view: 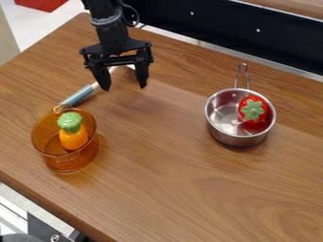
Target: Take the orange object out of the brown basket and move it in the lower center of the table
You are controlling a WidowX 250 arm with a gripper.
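The hand (125,87) is released, its two fingers spread apart with nothing between them, and it hangs over the upper left part of the wooden tabletop (170,184). The orange toy vegetable (73,138), which has a bumpy green top, is inside the see-through amber pot (66,163) at the left of the view; it leans a little, with the green top toward the pot's far side. A utensil with a blue-grey grip (77,95) lies slantwise between the amber pot and the area behind the hand. Well apart from these, on the right, a shiny metal saucepan (236,137) stands upright, its looped wire handle pointing toward the far edge of the tabletop. In it, against the right side, sits a red toy fruit (252,109) with a pale green, star-shaped leaf cap facing up.
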